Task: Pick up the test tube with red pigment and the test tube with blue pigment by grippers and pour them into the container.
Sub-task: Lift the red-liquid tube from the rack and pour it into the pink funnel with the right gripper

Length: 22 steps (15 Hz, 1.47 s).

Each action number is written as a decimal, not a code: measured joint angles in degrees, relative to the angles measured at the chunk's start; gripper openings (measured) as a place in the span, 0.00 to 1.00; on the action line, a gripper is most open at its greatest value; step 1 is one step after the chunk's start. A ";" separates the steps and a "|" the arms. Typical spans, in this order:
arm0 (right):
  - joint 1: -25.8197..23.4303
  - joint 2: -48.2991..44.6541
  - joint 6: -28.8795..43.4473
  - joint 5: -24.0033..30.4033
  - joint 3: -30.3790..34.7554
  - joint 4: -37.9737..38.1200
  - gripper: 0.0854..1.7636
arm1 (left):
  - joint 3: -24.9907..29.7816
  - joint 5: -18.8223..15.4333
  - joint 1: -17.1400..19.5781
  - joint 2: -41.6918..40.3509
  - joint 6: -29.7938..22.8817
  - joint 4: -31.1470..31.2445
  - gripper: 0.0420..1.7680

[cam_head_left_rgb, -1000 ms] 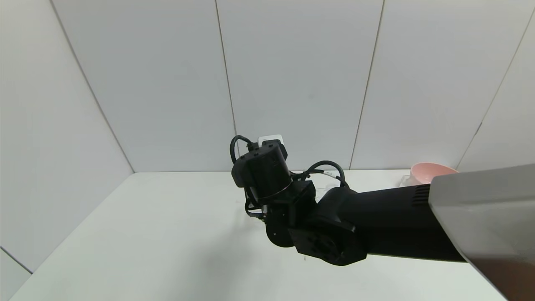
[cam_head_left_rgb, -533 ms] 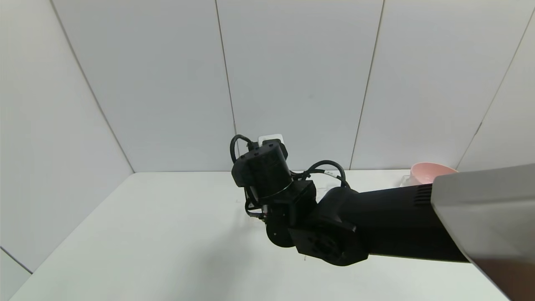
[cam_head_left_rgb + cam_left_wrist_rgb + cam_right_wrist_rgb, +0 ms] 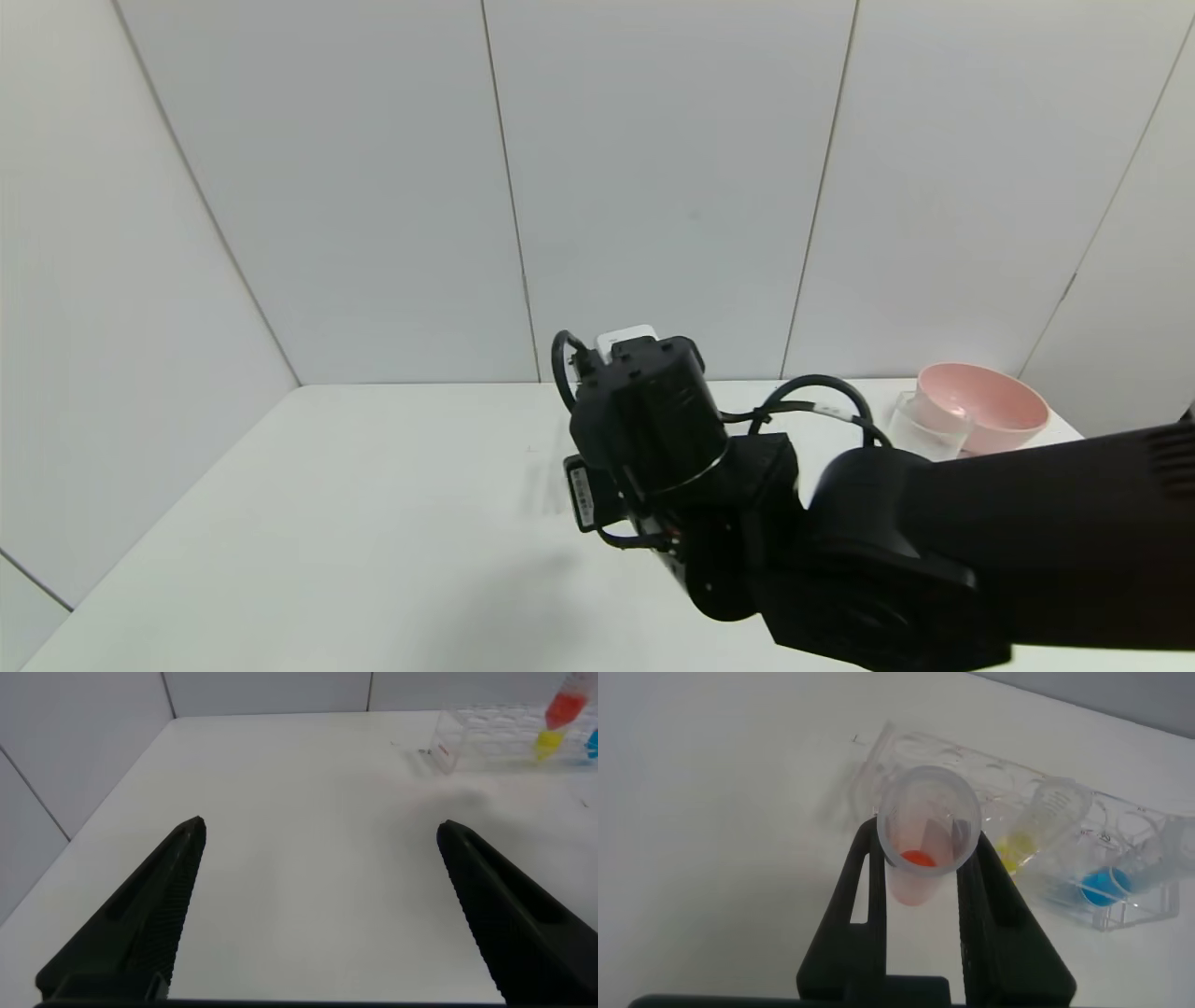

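Right tool (image 3: 924, 873) pinching red-pigment tube (image 3: 926, 835) — upright, mouth up, left tool (image 3: 318, 905) spread.

The left gripper (image 3: 318, 905) is seen with fingers (image 3: 140, 919) spread wide over the white table (image 3: 299, 812). A clear tube rack (image 3: 509, 742) is seen at upper right.

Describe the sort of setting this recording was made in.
Likely a mock chemistry bench in a robot test cell: a clear tube rack with coloured liquids, a test tube with red pigment in the right tool, a bare white table and plain grey panel walls.
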 joint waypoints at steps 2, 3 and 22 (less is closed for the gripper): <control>0.13 -5.16 -0.71 2.43 6.74 -0.24 0.25 | 0.00 0.00 0.00 0.00 0.02 0.00 1.00; 0.10 -7.77 -1.37 3.44 9.81 -0.27 0.25 | 0.00 0.00 0.00 0.00 0.02 -0.05 1.00; -41.55 -38.64 -17.44 22.20 38.67 0.04 0.25 | 0.00 0.00 0.00 0.00 0.02 0.00 1.00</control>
